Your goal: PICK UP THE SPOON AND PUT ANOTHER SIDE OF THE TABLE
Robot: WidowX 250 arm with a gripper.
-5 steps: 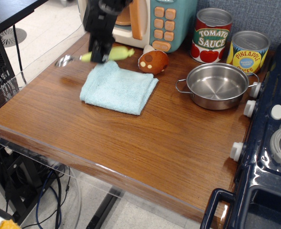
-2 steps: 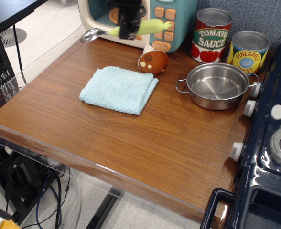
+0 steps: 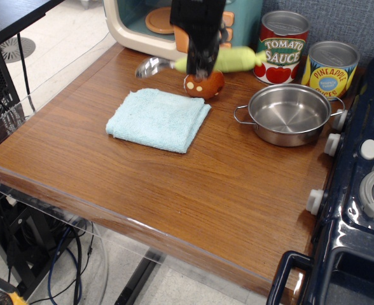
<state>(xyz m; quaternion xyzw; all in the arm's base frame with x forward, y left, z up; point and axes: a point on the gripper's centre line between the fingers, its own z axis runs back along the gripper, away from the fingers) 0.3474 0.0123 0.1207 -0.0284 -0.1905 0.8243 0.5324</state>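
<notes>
The spoon has a shiny metal bowl pointing left and a thick yellow-green handle pointing right. It hangs level in the air above the brown toy mushroom, near the back of the wood-grain table. My black gripper comes down from above and is shut on the spoon's handle near the bowl end.
A folded light-blue cloth lies left of centre. A steel pot sits to the right, with a tomato sauce can and a pineapple can behind it. A toy microwave stands at the back; a dark blue toy stove is at right.
My gripper has carried the spoon from the table's back left, up and to the right, and now holds it over the mushroom.
</notes>
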